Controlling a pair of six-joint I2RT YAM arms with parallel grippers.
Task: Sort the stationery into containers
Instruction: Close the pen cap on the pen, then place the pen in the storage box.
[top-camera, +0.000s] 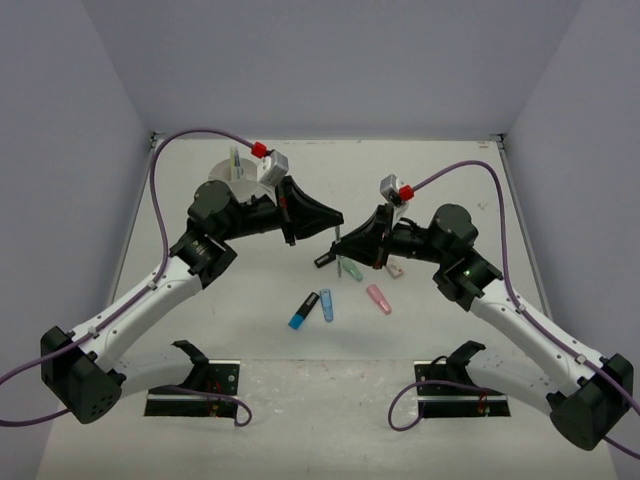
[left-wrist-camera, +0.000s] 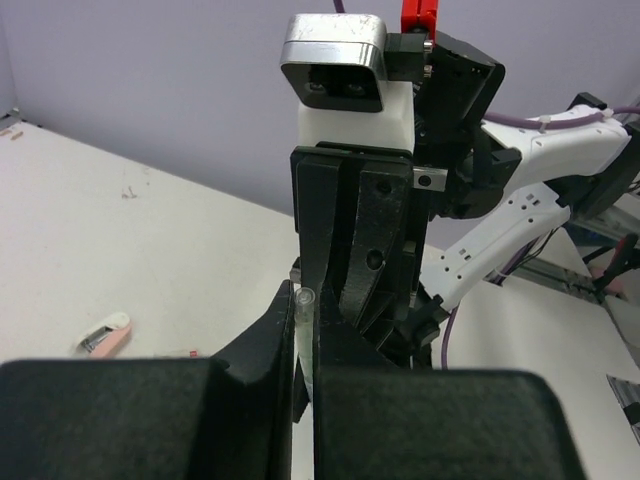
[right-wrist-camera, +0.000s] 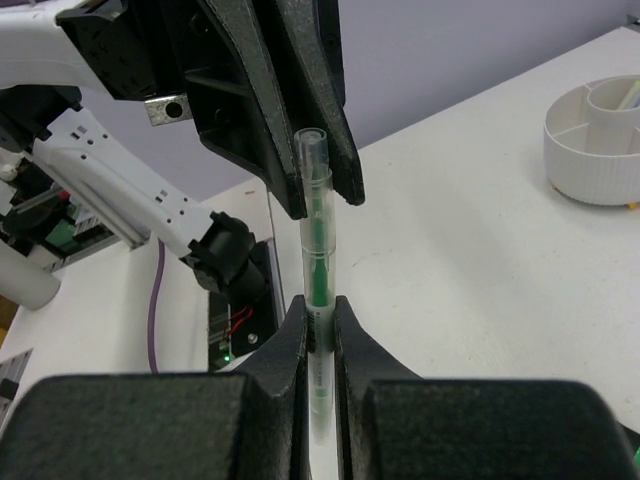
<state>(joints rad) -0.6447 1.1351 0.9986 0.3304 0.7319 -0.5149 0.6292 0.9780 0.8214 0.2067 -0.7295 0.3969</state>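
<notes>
Pinching a clear pen with a green refill (right-wrist-camera: 318, 250) tight between its closed fingers, the right gripper (right-wrist-camera: 320, 318) holds it in the air, meeting the left gripper (left-wrist-camera: 305, 322) tip to tip, whose jaws are likewise clamped on the same pen's other end. Below the two grippers, loose stationery lies on the table (top-camera: 450, 180): a black-capped blue highlighter (top-camera: 299, 316), a pale blue highlighter (top-camera: 326, 304), a green highlighter (top-camera: 350, 268) and a pink highlighter (top-camera: 378, 298). Well behind the left gripper, beside its wrist, stands the round white divided tub (right-wrist-camera: 590, 165).
</notes>
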